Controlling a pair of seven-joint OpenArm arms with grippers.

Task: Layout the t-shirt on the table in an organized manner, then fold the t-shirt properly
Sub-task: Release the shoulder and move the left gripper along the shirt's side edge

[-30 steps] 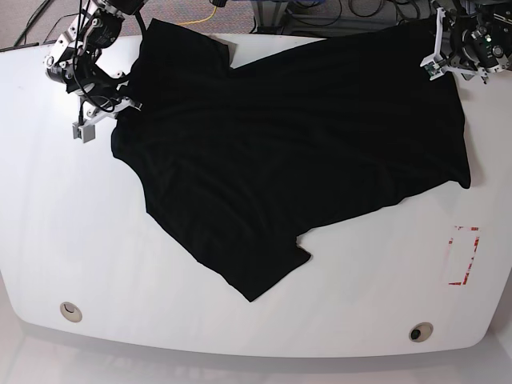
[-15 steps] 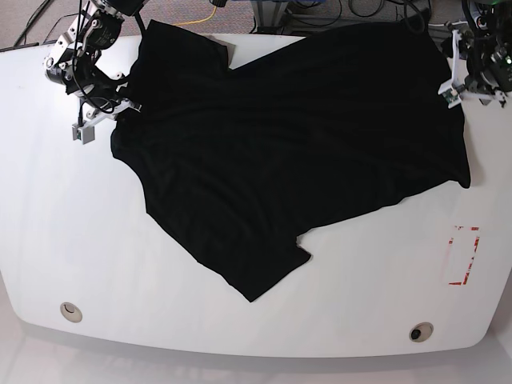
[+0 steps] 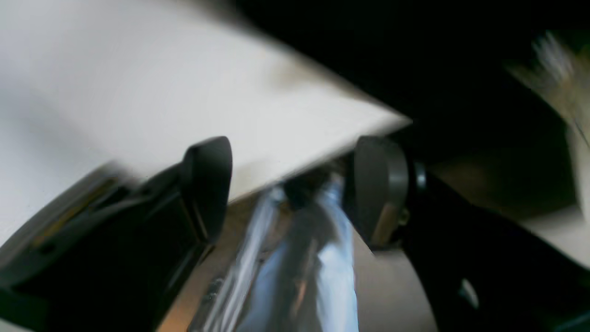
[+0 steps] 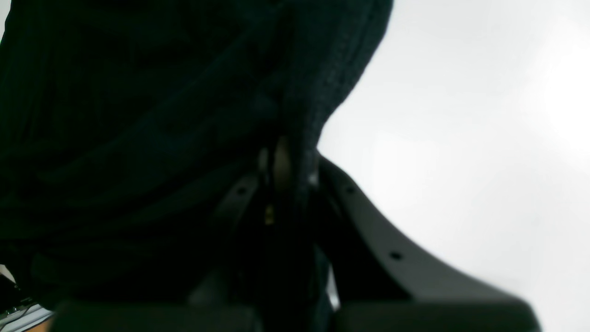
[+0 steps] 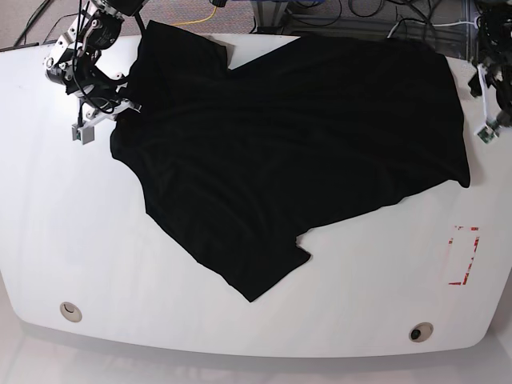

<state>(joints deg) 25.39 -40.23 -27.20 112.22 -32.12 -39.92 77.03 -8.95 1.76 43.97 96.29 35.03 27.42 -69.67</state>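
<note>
One black t-shirt [image 5: 296,152] lies spread, skewed, across the desk's [image 5: 96,240] far edge; right end effector [image 5: 120,106] pinches its edge, left end effector [image 3: 295,189] gapes empty.

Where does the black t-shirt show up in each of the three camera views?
Base: the plain black cloth t-shirt covers the centre and upper part of the picture.
Left wrist: a dark mass along the top, blurred.
Right wrist: it fills the left half, pinched in the shut jaws.
Shared landmark: the glossy white table.
</note>
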